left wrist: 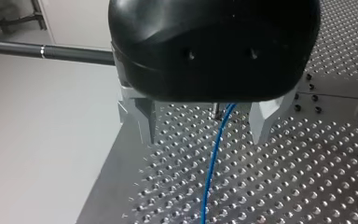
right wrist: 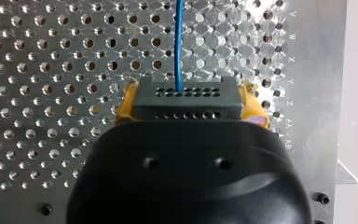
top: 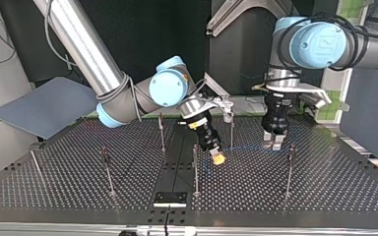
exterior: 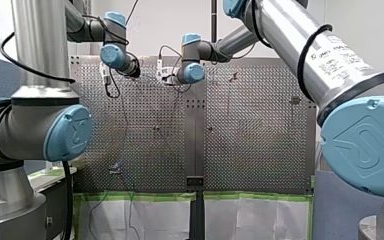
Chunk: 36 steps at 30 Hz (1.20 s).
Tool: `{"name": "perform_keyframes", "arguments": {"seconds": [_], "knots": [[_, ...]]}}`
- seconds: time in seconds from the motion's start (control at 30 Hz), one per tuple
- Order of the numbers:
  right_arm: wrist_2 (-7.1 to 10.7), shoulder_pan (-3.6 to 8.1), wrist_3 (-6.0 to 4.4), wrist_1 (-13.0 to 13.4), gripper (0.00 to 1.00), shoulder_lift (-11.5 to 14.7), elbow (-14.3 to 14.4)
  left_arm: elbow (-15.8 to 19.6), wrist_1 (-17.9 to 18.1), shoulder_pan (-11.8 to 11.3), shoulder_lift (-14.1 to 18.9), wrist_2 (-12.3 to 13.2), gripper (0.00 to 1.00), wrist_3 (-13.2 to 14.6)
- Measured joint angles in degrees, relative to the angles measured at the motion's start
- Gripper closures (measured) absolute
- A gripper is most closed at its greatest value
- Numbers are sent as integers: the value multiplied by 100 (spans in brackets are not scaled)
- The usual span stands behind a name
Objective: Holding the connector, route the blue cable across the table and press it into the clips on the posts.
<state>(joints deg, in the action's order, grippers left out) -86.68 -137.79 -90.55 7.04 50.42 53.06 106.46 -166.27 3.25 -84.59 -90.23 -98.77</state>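
Blue cable (right wrist: 180, 42) logged at the far face of the black connector (right wrist: 186, 95), leading straight ahead over the perforated table (right wrist: 51, 70). Found the connector pinched on both sides between the yellow pads (right wrist: 122, 109) of my right gripper (right wrist: 189, 109). Confirmed in the top view: same gripper (top: 216, 156) tilted, yellow tip low over the table, just beside a middle post (top: 195, 169). Checked my left gripper (left wrist: 203, 123): metal fingers (left wrist: 142, 119) spread wide, nothing clamped. Traced the cable (left wrist: 213, 163) between those fingers, clear of both, lying along the table surface. Placed my left gripper (top: 274, 141) in the top view upright, tips close above the table, near the post at the view's right (top: 289, 169). Counted further thin posts standing on the table, well apart. Could not make out clips on the posts, nor whether the cable sits in any.
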Motion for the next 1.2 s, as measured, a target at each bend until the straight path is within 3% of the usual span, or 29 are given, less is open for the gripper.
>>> {"name": "perform_keyframes", "arguments": {"seconds": [0.47,0.73,0.8,0.87,0.9,0.97,1.0,1.03,1.07,1.1,1.13,1.2], "knots": [[13,1,-7,-11,100,0,-1,-559,161,151,-673,-359,2,-83],[11,17,-9,-14,100,0,0,-853,157,186,-1084,-418,2,-66],[14,18,-9,-15,100,0,0,-868,157,190,-1170,-426,6,-67],[16,18,-9,-18,100,0,0,-873,153,192,-1215,-445,25,-69],[17,19,-8,-21,100,0,0,-873,150,193,-1225,-463,25,-68],[15,19,-9,-23,100,0,0,-873,144,194,-1234,-520,52,-66],[14,19,-8,-24,100,0,0,-873,142,194,-1236,-545,52,-65],[13,19,-9,-25,100,0,0,-873,140,195,-1237,-566,71,-65],[12,19,-9,-25,100,0,0,-874,137,197,-1239,-591,83,-64],[11,19,-9,-26,100,-1,0,-874,134,199,-1240,-605,83,-64],[11,19,-9,-26,100,0,0,-874,127,202,-1239,-616,100,-63],[11,19,-9,-28,100,0,0,-874,111,208,-1240,-635,100,-63]]}}
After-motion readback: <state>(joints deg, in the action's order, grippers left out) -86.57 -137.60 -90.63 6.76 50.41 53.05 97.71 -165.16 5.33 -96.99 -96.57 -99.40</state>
